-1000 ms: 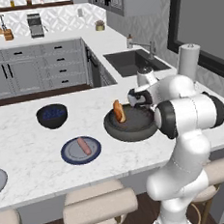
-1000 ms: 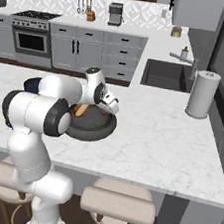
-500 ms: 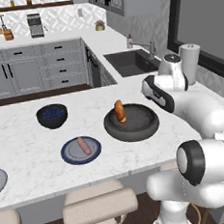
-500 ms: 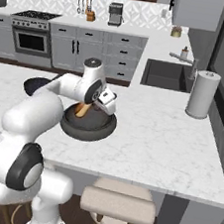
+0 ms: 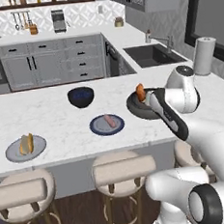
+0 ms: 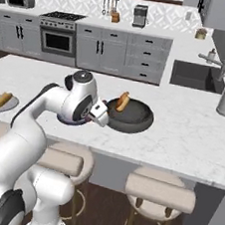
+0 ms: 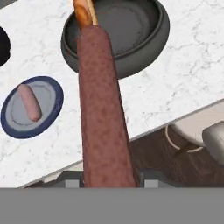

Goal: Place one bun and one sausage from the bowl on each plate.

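Note:
My gripper (image 7: pixel 109 181) is shut on a long reddish-brown sausage (image 7: pixel 100 109), which runs up the middle of the hand view. Beyond its tip lies the wide dark bowl (image 7: pixel 131 52) with one bun (image 7: pixel 83 11) leaning at its far edge. To the left of the held sausage is the blue-rimmed plate (image 7: pixel 13 122), carrying another sausage (image 7: pixel 28 101). In the left base view the bowl (image 5: pixel 135 110) and its bun (image 5: pixel 140 93) sit beside my hand, the blue-rimmed plate (image 5: pixel 98 129) lies left of them, and the light grey plate (image 5: pixel 14 155) at far left bears a bun (image 5: pixel 25 143).
A smaller black bowl with a blue inside (image 5: pixel 81 96) stands behind the plates. A paper towel roll (image 5: pixel 203 55) and a sink (image 5: pixel 152 55) are at the right. Stools (image 5: pixel 122 168) line the counter's near edge, one of them showing under the hand (image 7: pixel 205 131).
The whole picture has shifted, so the base has driven. My arm has swung from above the bowl round to the bowl's near side.

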You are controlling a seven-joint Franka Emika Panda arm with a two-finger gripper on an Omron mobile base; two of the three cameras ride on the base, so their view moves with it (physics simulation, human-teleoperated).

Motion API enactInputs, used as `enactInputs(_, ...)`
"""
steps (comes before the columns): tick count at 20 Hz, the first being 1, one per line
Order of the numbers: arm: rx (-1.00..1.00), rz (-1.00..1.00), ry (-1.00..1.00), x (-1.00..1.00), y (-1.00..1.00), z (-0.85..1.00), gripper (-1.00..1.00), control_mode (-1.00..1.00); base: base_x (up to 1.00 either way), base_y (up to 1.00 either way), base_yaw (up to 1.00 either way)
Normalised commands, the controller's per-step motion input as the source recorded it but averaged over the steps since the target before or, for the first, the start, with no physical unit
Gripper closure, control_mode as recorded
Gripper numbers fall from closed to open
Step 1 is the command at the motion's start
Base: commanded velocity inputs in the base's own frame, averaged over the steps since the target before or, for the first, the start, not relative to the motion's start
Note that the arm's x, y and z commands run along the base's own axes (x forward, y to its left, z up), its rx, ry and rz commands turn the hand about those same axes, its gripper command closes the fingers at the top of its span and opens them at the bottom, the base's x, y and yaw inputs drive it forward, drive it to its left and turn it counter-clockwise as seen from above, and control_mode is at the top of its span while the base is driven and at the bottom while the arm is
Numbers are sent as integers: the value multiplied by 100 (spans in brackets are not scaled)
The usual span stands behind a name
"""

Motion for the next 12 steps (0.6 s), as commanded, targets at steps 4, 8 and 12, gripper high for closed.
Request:
enactInputs(4, 0, 0, 0, 0, 0, 0, 100, 100, -24, 100, 13)
enactInputs(8, 0, 0, 0, 0, 0, 0, 100, 100, 30, 100, 1)
enactInputs(12, 0, 0, 0, 0, 0, 0, 100, 100, 60, 100, 0)
